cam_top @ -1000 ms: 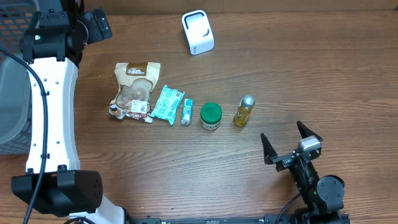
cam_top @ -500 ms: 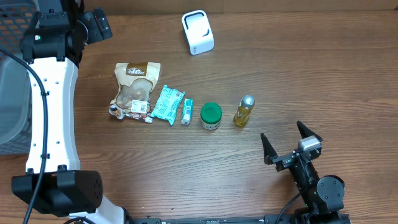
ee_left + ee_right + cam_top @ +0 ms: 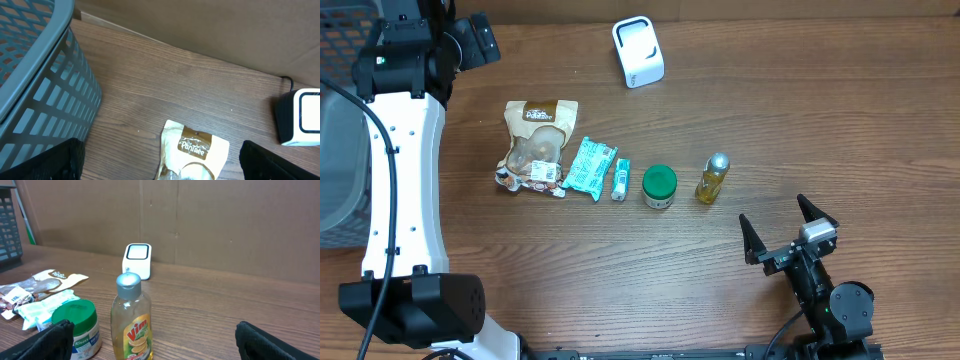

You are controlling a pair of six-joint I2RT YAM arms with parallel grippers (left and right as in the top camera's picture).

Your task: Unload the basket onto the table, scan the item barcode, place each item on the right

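Bare tabletop (image 3: 660,120) between scanner (image 3: 638,52) and item row (image 3: 620,180); basket (image 3: 338,190) at left.

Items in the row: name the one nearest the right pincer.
The yellow Vim bottle with the silver cap, at the row's right end, beside the green-lidded jar.
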